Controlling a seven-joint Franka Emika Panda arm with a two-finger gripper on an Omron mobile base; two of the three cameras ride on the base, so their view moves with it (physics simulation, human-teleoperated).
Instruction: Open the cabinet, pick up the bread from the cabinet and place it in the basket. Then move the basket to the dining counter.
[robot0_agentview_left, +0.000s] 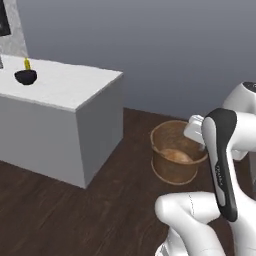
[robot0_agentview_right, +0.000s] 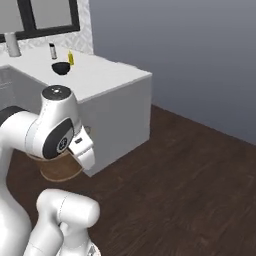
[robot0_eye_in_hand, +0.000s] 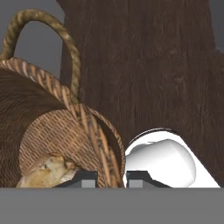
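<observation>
Gripper (robot0_eye_in_hand: 111, 178): clamping the basket (robot0_agentview_left: 172, 154) rim, one finger each side.
Bread (robot0_eye_in_hand: 47, 169): lying inside the basket.
Dining counter (robot0_agentview_left: 75, 95): standing left of the basket.

The white marble-look tabletop (robot0_agentview_left: 65, 87) tops a plain grey block standing on the dark brown wood-plank floor (robot0_agentview_left: 75, 215). Near its far end sit a small dark bowl (robot0_agentview_left: 25, 77) and, just behind it, a slim yellow bottle (robot0_agentview_left: 27, 64); in the right base view a small black-capped shaker (robot0_agentview_right: 52, 51) and a pale cylindrical container (robot0_agentview_right: 13, 45) stand farther back. The round brown woven basket (robot0_agentview_left: 174, 158) appears beside the tabletop's corner, over the floor; whether it rests there cannot be told.
</observation>
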